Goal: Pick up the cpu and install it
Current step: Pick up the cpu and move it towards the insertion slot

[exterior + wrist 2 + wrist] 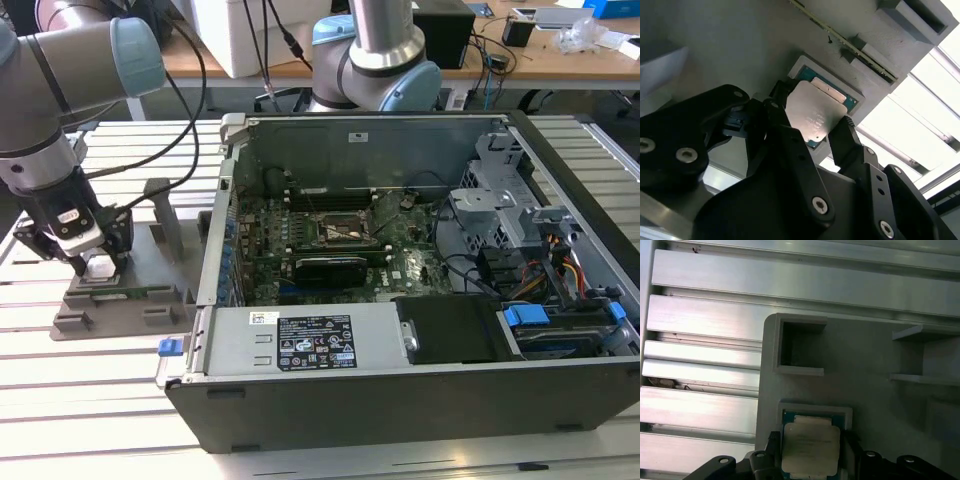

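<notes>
Slatted metal table (100, 400) carries an open computer case (400, 405) and, toward the exterior view's left, a grey holder (165, 300). The arm's gripper (95, 268) is lowered onto that holder, well apart from the case. What sits under it is too small to make out from here, and the arm's upper part is cut off by the frame edge.

In the second wrist view, the cpu (810, 115) lies in a shallow square pocket (802, 65) of the holder. It has a pale silvery top that catches the light, with a thin green rim showing along the far side. Its near corner is hidden behind the black fingers (840, 137), which stand open at two opposite edges without gripping it.

In the first wrist view, the chip sits at the picture's edge with its near side cut off. Its dull silver lid has faint print too small to read. A finger is at each side.
</notes>
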Tool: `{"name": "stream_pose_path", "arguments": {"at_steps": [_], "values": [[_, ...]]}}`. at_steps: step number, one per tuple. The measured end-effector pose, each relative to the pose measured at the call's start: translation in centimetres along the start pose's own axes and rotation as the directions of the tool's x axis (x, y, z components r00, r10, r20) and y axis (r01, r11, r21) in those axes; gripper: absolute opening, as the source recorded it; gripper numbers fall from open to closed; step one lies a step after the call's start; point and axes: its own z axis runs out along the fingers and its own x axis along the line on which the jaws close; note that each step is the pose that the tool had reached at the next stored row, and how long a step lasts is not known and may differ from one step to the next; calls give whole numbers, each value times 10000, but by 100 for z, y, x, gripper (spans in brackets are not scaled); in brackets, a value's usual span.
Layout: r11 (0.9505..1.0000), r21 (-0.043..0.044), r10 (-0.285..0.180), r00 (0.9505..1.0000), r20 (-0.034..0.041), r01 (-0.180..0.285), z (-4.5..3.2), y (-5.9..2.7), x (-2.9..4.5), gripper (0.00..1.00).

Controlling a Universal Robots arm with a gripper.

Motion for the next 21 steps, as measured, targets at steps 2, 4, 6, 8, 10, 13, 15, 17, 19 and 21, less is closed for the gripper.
{"name": "stream_pose_path", "arguments": {"at_steps": [2, 4, 6, 8, 10, 13, 15, 17, 19, 21], "values": [[10000, 1, 0, 10000, 0, 0, 0, 0, 0, 60], [10000, 3, 0, 10000, 0, 0, 0, 0, 0, 60], [10000, 5, 0, 10000, -1, 0, 0, 0, 0, 58], [10000, 5, 1, 10000, -1, -1, 0, 0, 0, 55], [10000, 6, 1, 10000, -1, -1, 0, 0, 0, 55], [10000, 7, 1, 10000, -1, -1, 0, 0, 0, 55], [10000, 8, 0, 10000, -1, 0, 0, 0, 0, 55], [10000, 7, 1, 10000, 3, -1, -16, 1, -1, 55], [10000, 9, 1, 10000, 1, -1, -131, 1, 0, 55], [10000, 9, 0, 10000, 0, 0, -311, 3, -1, 55]]}}
